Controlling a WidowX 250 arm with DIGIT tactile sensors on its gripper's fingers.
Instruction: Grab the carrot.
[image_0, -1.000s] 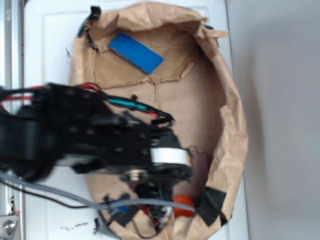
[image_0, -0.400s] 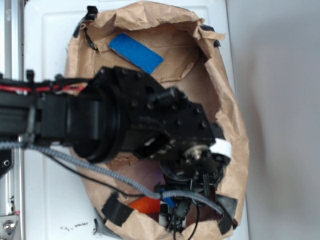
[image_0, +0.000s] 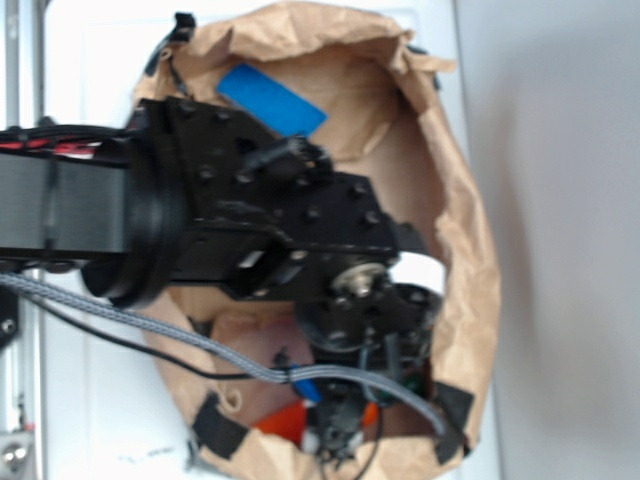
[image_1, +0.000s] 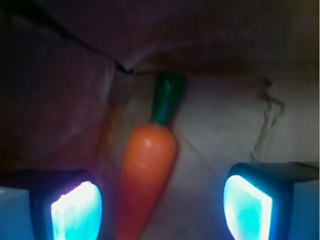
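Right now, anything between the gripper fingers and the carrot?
No. In the wrist view the carrot lies between the two open fingers, nearer the left one; only bare brown paper fills the gaps.

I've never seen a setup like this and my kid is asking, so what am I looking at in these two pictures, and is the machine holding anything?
It is a black robot arm reaching into a crumpled brown paper bag that lies on a white surface. The outside picture looks down on all of it; a flat blue block lies in the bag too. The other picture comes from a camera on the arm's wrist, looking out between the two glowing fingers of its gripper. A toy carrot lies between them, nearer the left one. The jaws stand open, so nothing is held yet.
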